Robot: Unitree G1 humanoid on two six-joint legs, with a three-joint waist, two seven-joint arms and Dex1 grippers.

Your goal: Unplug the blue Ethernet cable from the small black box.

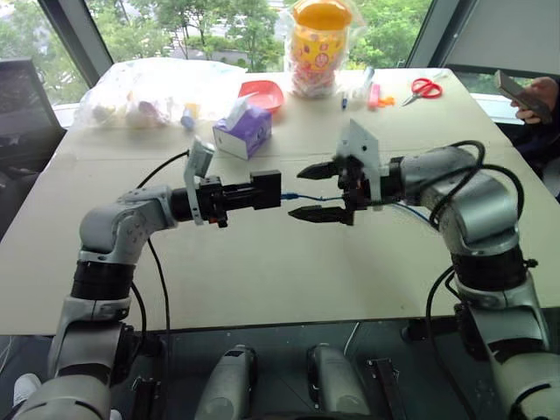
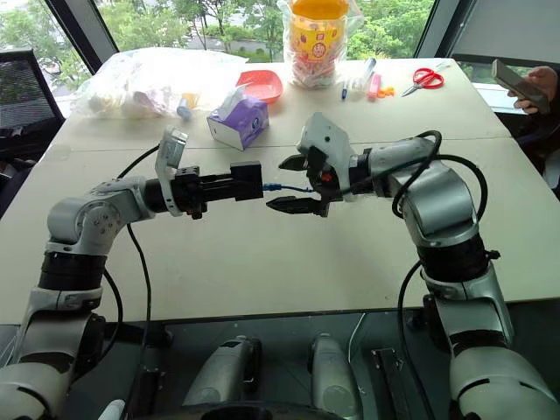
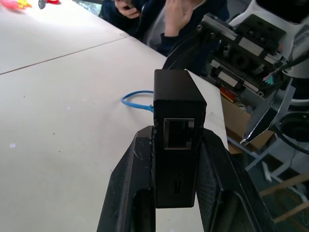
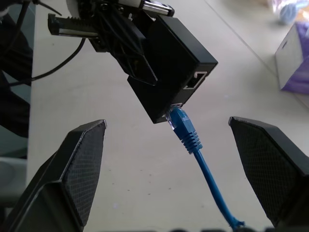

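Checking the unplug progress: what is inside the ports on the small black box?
On the small black box, the upper port looks empty. The blue Ethernet cable has its clear plug at the lower port; how deep it sits is hidden.

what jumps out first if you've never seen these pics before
Over the middle of the table, the left gripper holds the small black box in the air, shut on it. The blue Ethernet cable is plugged into the box and runs between the open fingers of the right gripper. Behind them sits a purple tissue box.
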